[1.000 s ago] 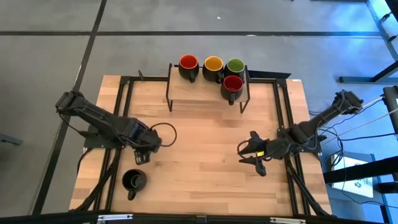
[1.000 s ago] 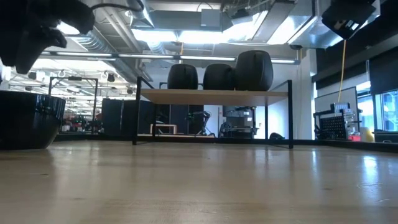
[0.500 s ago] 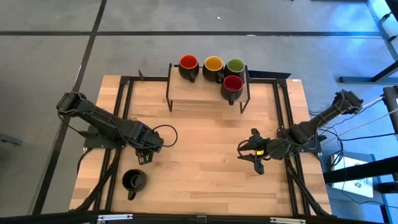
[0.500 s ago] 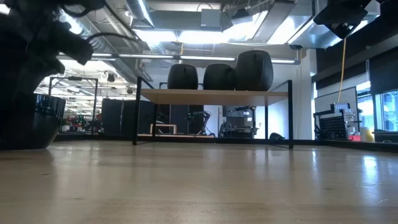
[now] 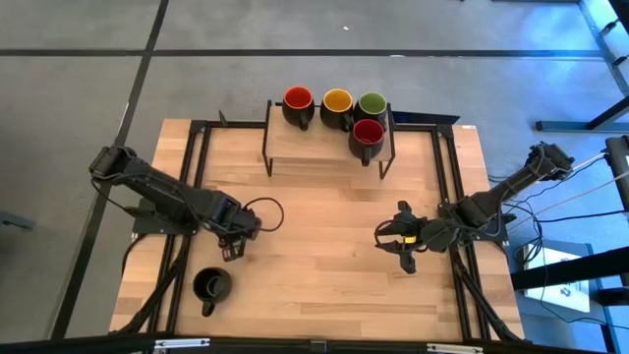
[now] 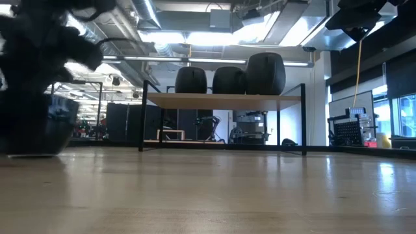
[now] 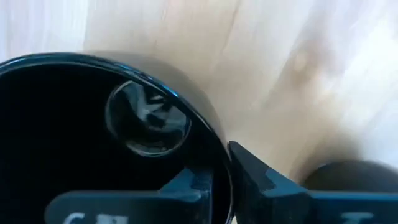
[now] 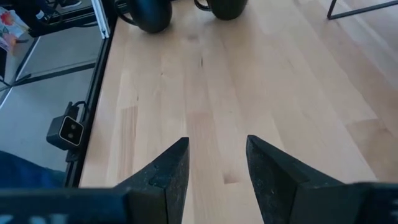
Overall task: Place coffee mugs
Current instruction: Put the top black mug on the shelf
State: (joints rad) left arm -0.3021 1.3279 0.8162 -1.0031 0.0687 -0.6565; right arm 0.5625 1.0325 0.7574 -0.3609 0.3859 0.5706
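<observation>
On the table [image 5: 324, 226], left pincer [image 7: 222, 186] clamps black mug's [image 7: 74, 137] rim

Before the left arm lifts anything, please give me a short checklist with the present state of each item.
1. Left tool on the gripped mug: ok, one finger inside the rim, one outside.
2. Gripped mug upright: ok.
3. Grip firm enough to lift: cannot tell.
4. Room on the shelf: ok, its left front part is bare; four mugs fill the back and right.
5. Other black mug out of the way: ok, it stands apart near the front edge.
6. Right tool clear: ok, open, empty, over the table's right part.
</observation>
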